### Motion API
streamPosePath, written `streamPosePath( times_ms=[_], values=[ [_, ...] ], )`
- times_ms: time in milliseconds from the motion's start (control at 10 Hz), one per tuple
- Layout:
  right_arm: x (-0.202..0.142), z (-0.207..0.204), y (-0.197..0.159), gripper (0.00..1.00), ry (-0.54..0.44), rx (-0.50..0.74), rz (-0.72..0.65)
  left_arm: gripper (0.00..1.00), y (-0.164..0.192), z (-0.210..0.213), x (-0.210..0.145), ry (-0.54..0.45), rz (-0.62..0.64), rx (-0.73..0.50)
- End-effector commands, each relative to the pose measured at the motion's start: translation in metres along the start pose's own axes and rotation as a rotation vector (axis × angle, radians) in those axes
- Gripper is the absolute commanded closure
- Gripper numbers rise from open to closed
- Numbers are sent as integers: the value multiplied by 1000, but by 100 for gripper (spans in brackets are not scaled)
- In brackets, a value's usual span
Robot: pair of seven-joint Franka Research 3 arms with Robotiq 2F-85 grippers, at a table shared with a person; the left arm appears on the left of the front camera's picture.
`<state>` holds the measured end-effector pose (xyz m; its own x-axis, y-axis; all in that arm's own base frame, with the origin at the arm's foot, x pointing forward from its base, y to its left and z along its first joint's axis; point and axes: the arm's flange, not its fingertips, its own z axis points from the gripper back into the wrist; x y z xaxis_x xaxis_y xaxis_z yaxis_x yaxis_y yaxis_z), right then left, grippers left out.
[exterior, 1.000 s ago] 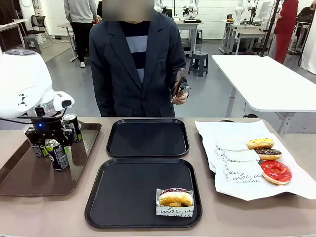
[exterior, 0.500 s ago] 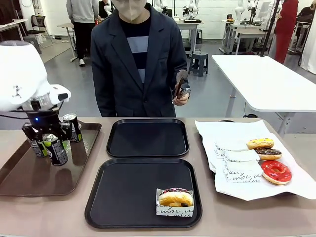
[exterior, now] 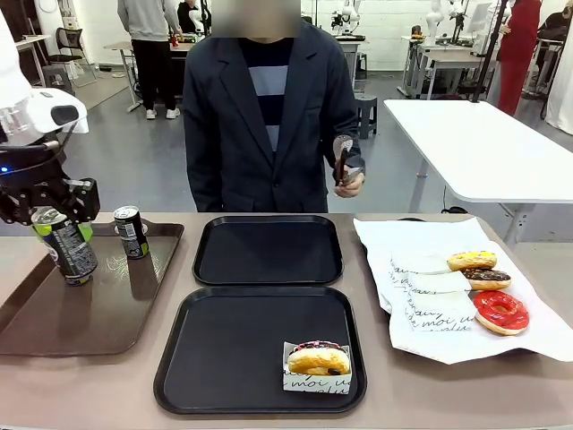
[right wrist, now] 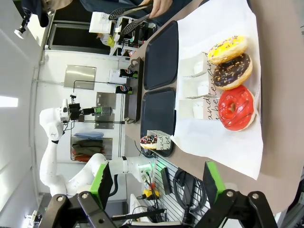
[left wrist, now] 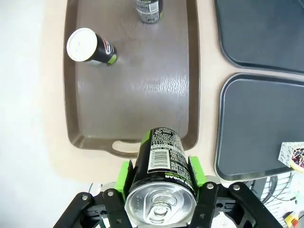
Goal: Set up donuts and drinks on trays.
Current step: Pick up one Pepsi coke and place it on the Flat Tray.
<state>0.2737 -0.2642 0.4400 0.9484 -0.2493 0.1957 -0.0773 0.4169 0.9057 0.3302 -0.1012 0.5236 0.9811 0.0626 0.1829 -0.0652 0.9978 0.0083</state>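
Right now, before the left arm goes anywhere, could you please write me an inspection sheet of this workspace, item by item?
Surface: beige table top, no spills seen.
Job's things: far square black plastic tray; near black plastic tray holds one golden-brown donut in a white paper sleeve; yellow-iced donut, chocolate-iced donut and red-iced donut lie on white paper; two slim black cans stand on the long glossy brown tray.
Clutter: nothing seen.
Grippers: left gripper shut on a third black can, over the brown tray; right gripper open, empty.
Cables: black cables beyond the table edge, right wrist view.
Surroundings: person opposite holds dark tongs; white table behind.
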Motion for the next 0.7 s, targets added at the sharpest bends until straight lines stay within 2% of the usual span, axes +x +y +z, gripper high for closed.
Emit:
streamPosePath(
  times_ms=[0,100,600],
  values=[
    [1,-1,-1,0,-15,24,15,100,12,-11,-5,-7,51,45],
    [1,-1,-1,0,-15,24,15,100,0,0,0,0,0,0],
    [1,-1,-1,0,-15,24,15,100,0,0,0,0,0,0]
  ],
)
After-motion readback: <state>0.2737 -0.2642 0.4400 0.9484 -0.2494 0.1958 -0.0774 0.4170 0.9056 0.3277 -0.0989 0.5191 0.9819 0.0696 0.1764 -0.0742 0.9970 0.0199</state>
